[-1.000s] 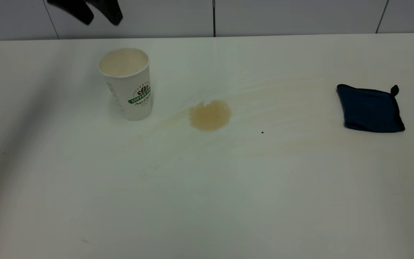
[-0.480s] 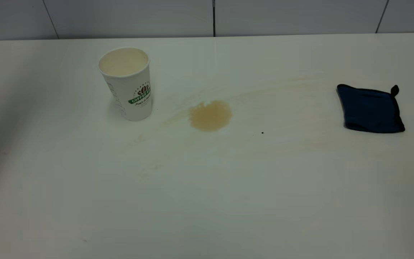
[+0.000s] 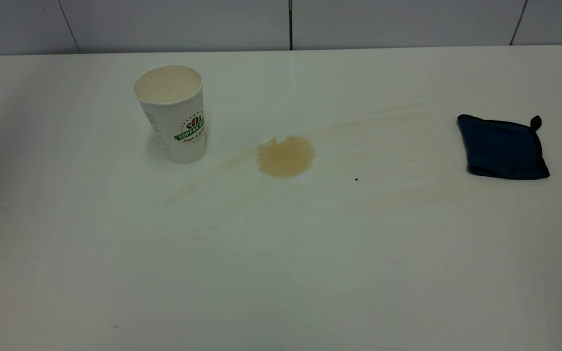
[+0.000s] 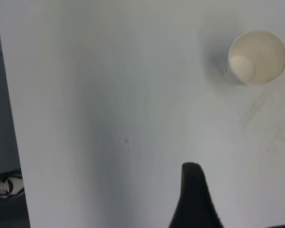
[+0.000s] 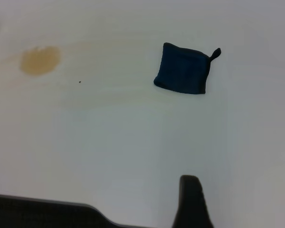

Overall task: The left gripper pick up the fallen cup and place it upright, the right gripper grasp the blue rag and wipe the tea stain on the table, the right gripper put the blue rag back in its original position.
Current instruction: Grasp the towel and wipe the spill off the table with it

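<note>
The cup [image 3: 172, 113] stands upright, so the blue rag [image 3: 502, 146] lying flat far right of the tea stain [image 3: 285, 155] falls to the right gripper [image 5: 192, 202], whose finger spread I can't make out.

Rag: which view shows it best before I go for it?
The right wrist view: the rag lies whole, flat, corner loop clear. The exterior view shows it whole too, farther off. The left wrist view misses it.

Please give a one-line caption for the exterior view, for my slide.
Upright cup, tea stain and blue rag on the table.
</note>
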You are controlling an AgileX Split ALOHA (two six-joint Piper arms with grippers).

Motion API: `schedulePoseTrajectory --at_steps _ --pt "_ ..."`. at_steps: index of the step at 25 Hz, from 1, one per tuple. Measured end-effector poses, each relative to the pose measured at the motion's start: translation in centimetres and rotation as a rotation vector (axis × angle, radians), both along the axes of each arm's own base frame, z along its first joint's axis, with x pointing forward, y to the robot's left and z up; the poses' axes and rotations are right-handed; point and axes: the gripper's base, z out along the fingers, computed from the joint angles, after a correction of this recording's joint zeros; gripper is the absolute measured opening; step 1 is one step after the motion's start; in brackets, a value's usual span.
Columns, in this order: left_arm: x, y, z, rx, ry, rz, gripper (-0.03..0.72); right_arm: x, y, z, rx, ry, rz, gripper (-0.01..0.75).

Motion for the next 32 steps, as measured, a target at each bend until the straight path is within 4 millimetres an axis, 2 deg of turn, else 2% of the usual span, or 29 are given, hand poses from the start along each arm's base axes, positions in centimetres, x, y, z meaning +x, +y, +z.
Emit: schedulePoseTrajectory --at_steps 2,9,16,19,22,29,32 --pt "-3.1 0.4 0.0 -0.004 -0.003 0.016 0.566 0.0 0.0 0.0 0.000 0.000 0.000 0.581" --pt "-13.6 1.5 -2.8 0.002 -0.017 0.030 0.564 0.0 0.0 0.0 0.000 0.000 0.000 0.581" --pt "-22.4 2.5 -5.5 -0.009 -0.159 0.032 0.564 0.0 0.0 0.0 0.000 0.000 0.000 0.581" --pt "-24.6 2.7 -6.9 -0.015 -0.205 0.033 0.564 0.0 0.0 0.0 0.000 0.000 0.000 0.581" --pt "-25.7 2.8 -8.5 -0.034 -0.209 0.062 0.564 0.0 0.0 0.0 0.000 0.000 0.000 0.581" --pt "-25.5 3.4 -13.5 -0.044 -0.136 0.215 0.564 0.0 0.0 0.0 0.000 0.000 0.000 0.581" --pt "-25.5 3.6 -14.3 -0.052 -0.137 0.274 0.564 0.0 0.0 0.0 0.000 0.000 0.000 0.581"
